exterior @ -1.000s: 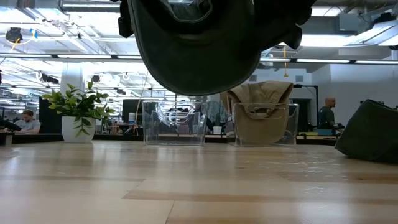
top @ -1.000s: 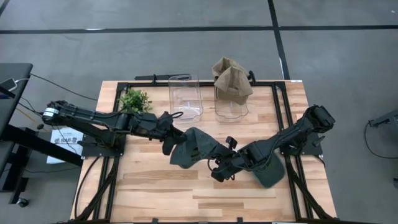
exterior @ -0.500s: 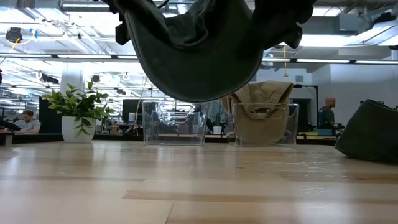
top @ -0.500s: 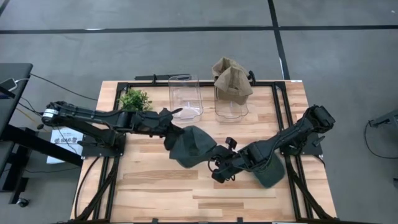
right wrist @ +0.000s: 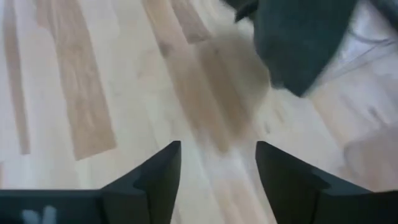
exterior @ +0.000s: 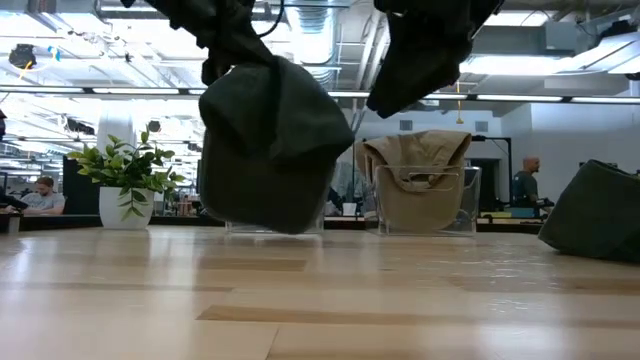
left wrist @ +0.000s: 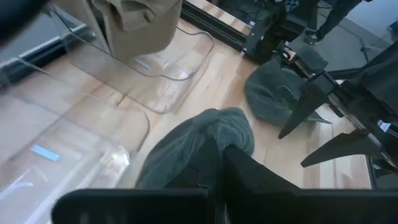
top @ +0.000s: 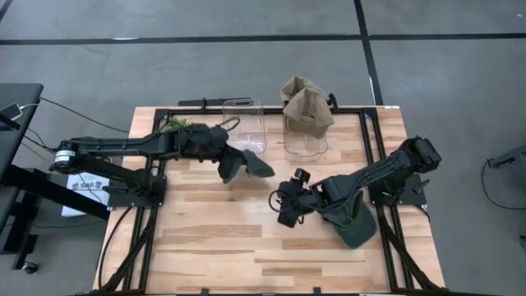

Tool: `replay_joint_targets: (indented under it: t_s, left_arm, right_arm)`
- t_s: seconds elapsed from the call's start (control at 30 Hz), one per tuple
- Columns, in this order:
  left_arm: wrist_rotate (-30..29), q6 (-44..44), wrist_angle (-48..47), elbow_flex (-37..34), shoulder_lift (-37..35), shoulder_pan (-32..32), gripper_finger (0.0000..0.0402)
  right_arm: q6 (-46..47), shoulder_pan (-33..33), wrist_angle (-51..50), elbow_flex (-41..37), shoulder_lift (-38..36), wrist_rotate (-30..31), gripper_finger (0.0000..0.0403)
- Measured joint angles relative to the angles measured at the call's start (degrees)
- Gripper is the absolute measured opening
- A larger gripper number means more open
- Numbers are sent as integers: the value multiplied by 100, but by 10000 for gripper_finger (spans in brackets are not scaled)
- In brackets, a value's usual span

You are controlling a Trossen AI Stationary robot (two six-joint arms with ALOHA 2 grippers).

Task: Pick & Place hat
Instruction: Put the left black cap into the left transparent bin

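A dark green hat (top: 249, 165) hangs bunched from my left gripper (top: 229, 162), which is shut on it just in front of the empty clear bin (top: 245, 127); the low view shows the hat (exterior: 270, 150) above the table. My right gripper (top: 285, 206) stands open mid-table with nothing between its fingers (right wrist: 158, 171). A second dark green hat (top: 353, 224) lies on the table under my right arm. A tan hat (top: 306, 103) sits in the other clear bin (top: 306, 144). My left gripper pinches bunched cloth at the hat's upper part (left wrist: 214, 146) between its two shut fingers; which edge or how many layers I cannot tell. The fingers come from the table's left, slanting down. The hat hangs slack below them (exterior: 275, 190), clear of the table.
A small potted plant (top: 176, 126) stands at the far left, close to my left arm. The two clear bins line the far edge. Bare wood lies along the near half of the table (top: 246, 255). People sit in the room beyond (exterior: 40, 192).
The hat was spread between both grippers. My right gripper has opened and let it go. My left gripper has swung toward the far edge and the clear bins with the hat, which has collapsed from a spread shape into a bunch hanging below it.
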Motion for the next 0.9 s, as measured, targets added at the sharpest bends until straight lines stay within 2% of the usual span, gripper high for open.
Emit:
replay_joint_targets:
  t_s: [0.13, 0.3, 0.47, 0.57, 0.9]
  left_arm:
    - [555, 347, 18, 147, -113, 395, 9]
    - [1051, 805, 38, 305, -431, 615, 9]
    - [1013, 1187, 60, 330, -792, 915, 9]
    - [549, 1253, 81, 330, -857, 1166, 9]
    - [468, 1752, 252, 330, -332, 2281, 9]
  right_arm:
    - [-278, -147, -16, -4, -99, 16, 214]
    - [-374, -89, -153, 0, -322, 27, 206]
    - [-418, 73, -158, 0, -632, 20, 189]
    - [-424, 141, -161, 0, -839, 27, 179]
    - [-429, 203, -159, 0, -1226, 31, 152]
